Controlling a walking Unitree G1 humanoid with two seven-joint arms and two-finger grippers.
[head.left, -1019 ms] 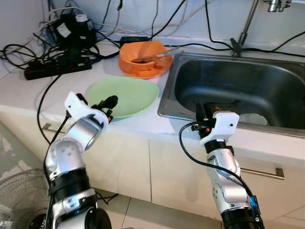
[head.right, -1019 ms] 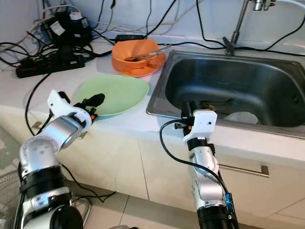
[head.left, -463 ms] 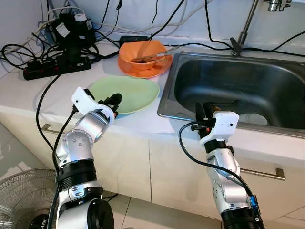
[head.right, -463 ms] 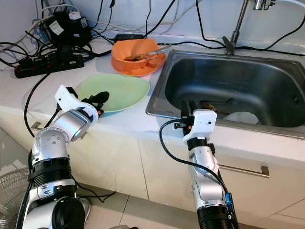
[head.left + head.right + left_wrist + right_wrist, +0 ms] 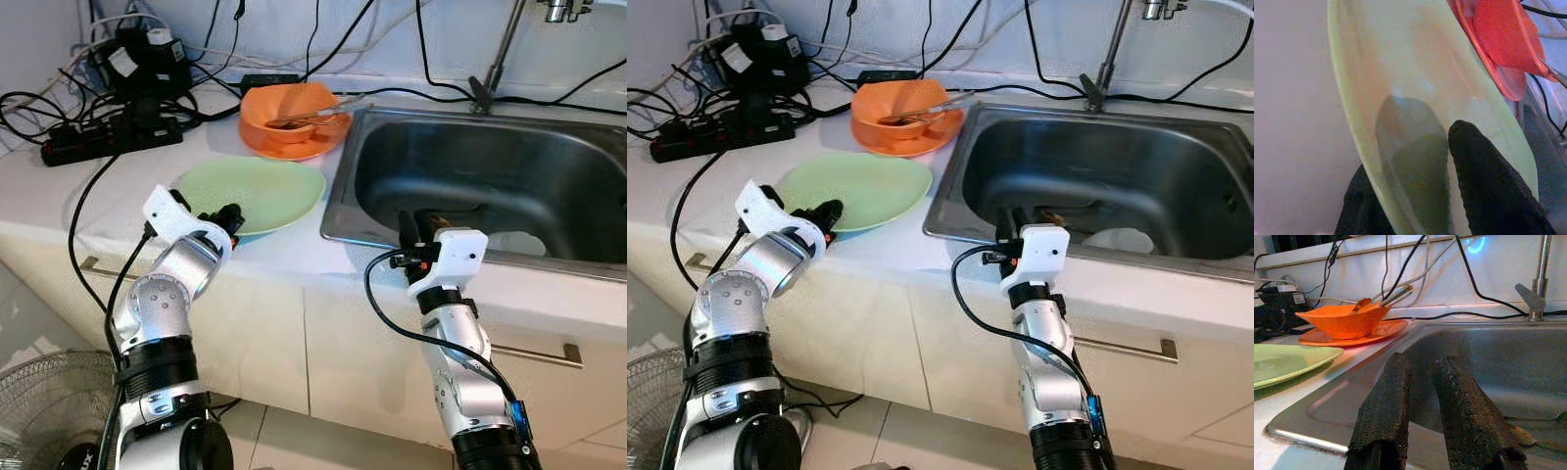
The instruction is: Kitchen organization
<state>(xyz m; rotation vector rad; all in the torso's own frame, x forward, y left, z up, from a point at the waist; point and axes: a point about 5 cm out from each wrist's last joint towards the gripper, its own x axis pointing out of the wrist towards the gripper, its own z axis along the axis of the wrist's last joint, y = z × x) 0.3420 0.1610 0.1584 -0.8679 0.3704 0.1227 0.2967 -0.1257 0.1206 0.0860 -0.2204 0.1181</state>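
Note:
A pale green plate (image 5: 265,186) lies on the white counter left of the steel sink (image 5: 490,166). My left gripper (image 5: 229,217) is at the plate's near rim, open astride it. In the left wrist view one black finger (image 5: 1488,196) lies on the plate's (image 5: 1400,63) upper face and the other sits under the rim. Behind the plate an orange bowl (image 5: 289,106) holding utensils (image 5: 318,117) rests on an orange plate (image 5: 265,145). My right gripper (image 5: 413,227) hovers at the sink's front rim, its fingers (image 5: 1386,396) close together around nothing.
A power strip (image 5: 108,142), adapters and tangled cables crowd the counter's back left. A faucet (image 5: 500,54) rises behind the sink, and a white dish (image 5: 514,242) lies in the basin. Below are cabinet fronts with a handle (image 5: 534,352); a fan (image 5: 39,421) stands on the floor.
The left arm has shifted at the plate's near rim, elbow swinging in, the gripper staying on the rim. The view has shifted slightly. The right arm has not moved.

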